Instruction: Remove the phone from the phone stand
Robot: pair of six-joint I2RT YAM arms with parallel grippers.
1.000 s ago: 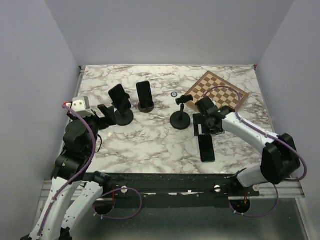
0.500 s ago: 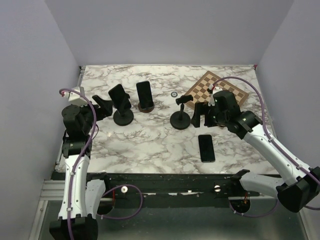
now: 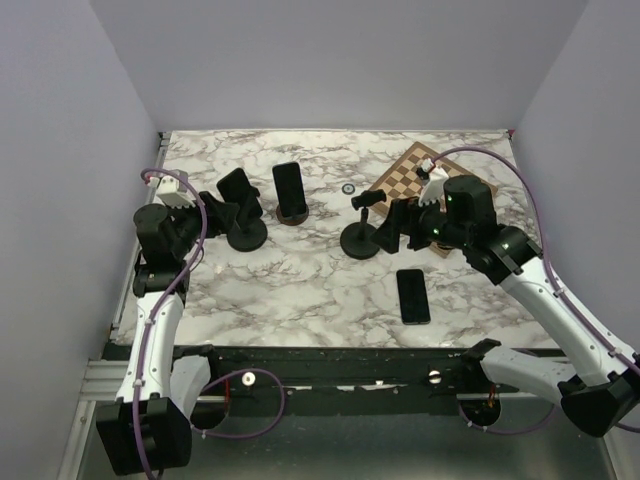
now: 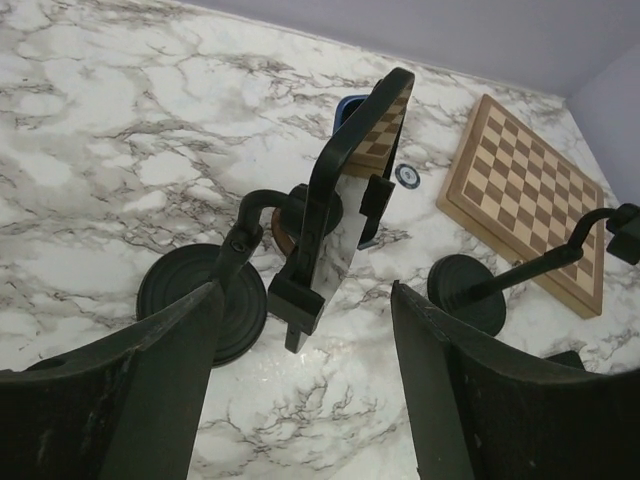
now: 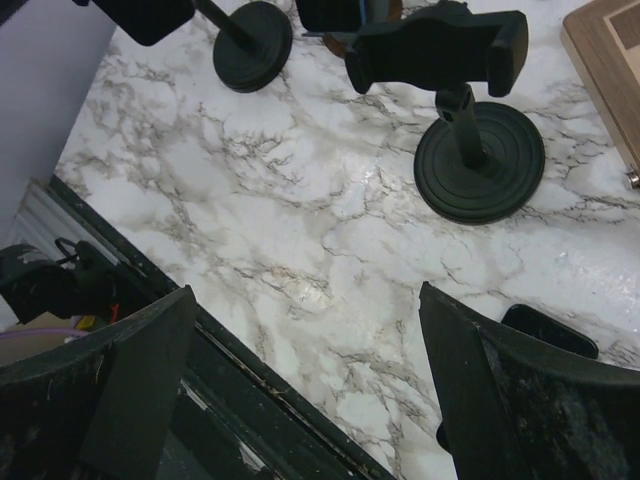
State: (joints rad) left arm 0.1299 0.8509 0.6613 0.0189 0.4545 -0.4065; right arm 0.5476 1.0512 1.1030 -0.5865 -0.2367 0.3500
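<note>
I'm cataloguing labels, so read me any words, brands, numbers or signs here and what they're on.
No readable text anywhere.
The phone in the stand, the phone lying flat and the phone on the brown base show no lettering; the chessboard bears none.
Small round disc: too small to read.

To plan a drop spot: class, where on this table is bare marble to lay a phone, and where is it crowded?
Bare: the near strip between the left stand's base and the flat phone; the far-left corner. Crowded: the middle row up to the chessboard.
</note>
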